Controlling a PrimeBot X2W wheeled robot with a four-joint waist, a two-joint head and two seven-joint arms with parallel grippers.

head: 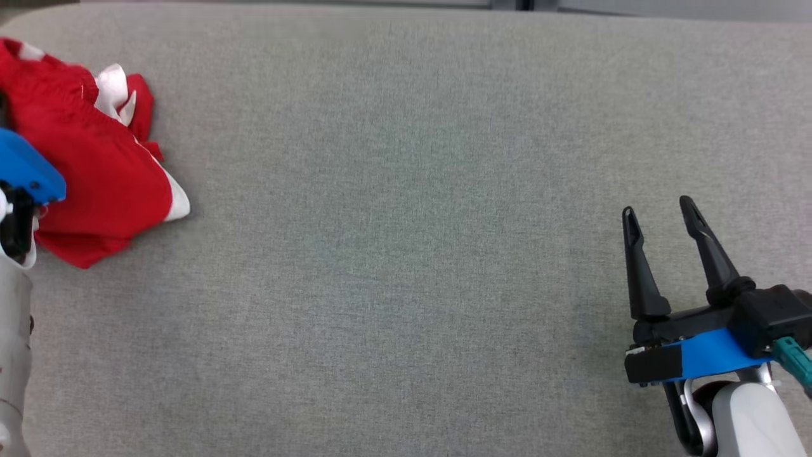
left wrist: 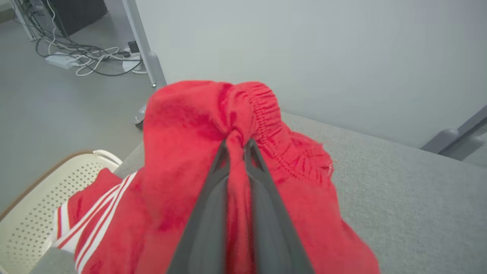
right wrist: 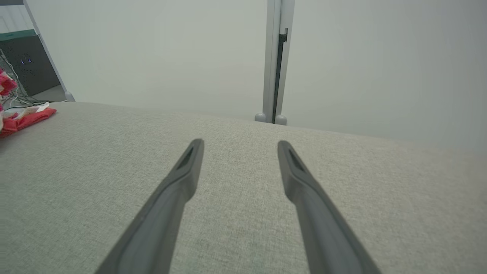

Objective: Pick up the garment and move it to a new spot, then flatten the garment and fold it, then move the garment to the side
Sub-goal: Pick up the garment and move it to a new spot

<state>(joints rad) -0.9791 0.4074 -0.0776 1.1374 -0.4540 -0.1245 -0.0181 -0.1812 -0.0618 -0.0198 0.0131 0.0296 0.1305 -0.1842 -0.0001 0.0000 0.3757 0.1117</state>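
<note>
A crumpled red garment (head: pixel 95 165) with white stripes lies at the far left of the grey table (head: pixel 406 222). In the left wrist view my left gripper (left wrist: pixel 236 146) is shut on a fold of the garment (left wrist: pixel 190 152) close to its elastic waistband, with red cloth pinched between the two fingertips. In the head view its blue wrist housing sits at the left edge over the garment. At the lower right my right gripper (head: pixel 660 212) hovers open and empty above the bare table. The right wrist view shows the same gripper (right wrist: pixel 240 146) and the garment (right wrist: pixel 23 118) far off at the left.
A cream perforated basket (left wrist: pixel 45 190) stands beside the table's left end, below the garment's striped part. Cables and a power strip (left wrist: pixel 61 61) lie on the floor beyond. A grey post (right wrist: pixel 274 61) rises behind the table's far edge.
</note>
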